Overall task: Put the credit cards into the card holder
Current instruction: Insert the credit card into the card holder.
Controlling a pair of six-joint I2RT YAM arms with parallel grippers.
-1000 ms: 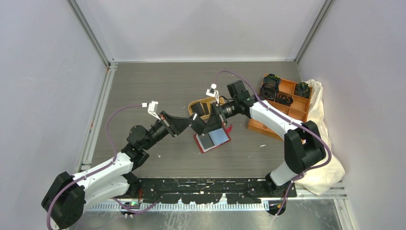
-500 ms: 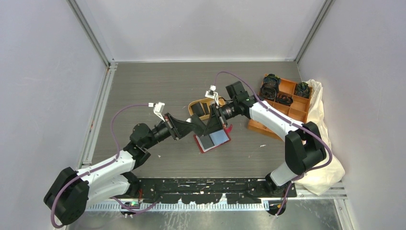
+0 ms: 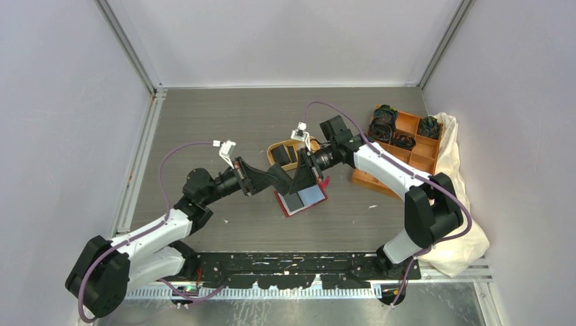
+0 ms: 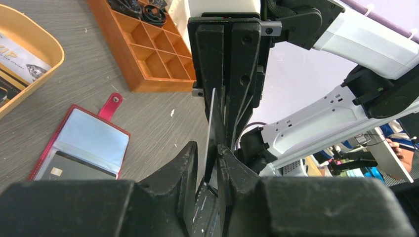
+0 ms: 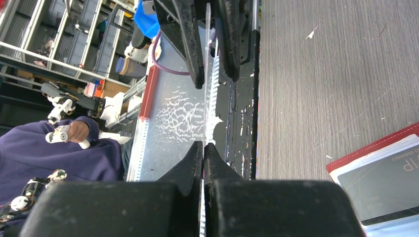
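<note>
The red card holder (image 3: 302, 198) lies open on the table, pale lining up, with a dark card (image 4: 74, 170) in its near pocket. It also shows in the right wrist view (image 5: 385, 165). My right gripper (image 3: 295, 178) is shut on a thin dark credit card (image 5: 204, 108), held on edge well above the holder. My left gripper (image 3: 276, 178) faces it. Its jaws stand open on either side of that same card (image 4: 212, 118), with gaps visible. More cards (image 4: 17, 66) lie in the orange oval tray.
The orange oval tray (image 3: 275, 151) sits just behind the two grippers. An orange compartment box (image 3: 407, 155) with black coiled bands (image 3: 390, 129) stands at the right, beside a white cloth (image 3: 462, 197).
My left gripper has hardly shifted but has opened a little, and its open jaws now straddle the held card. The right gripper has stayed nearly still.
</note>
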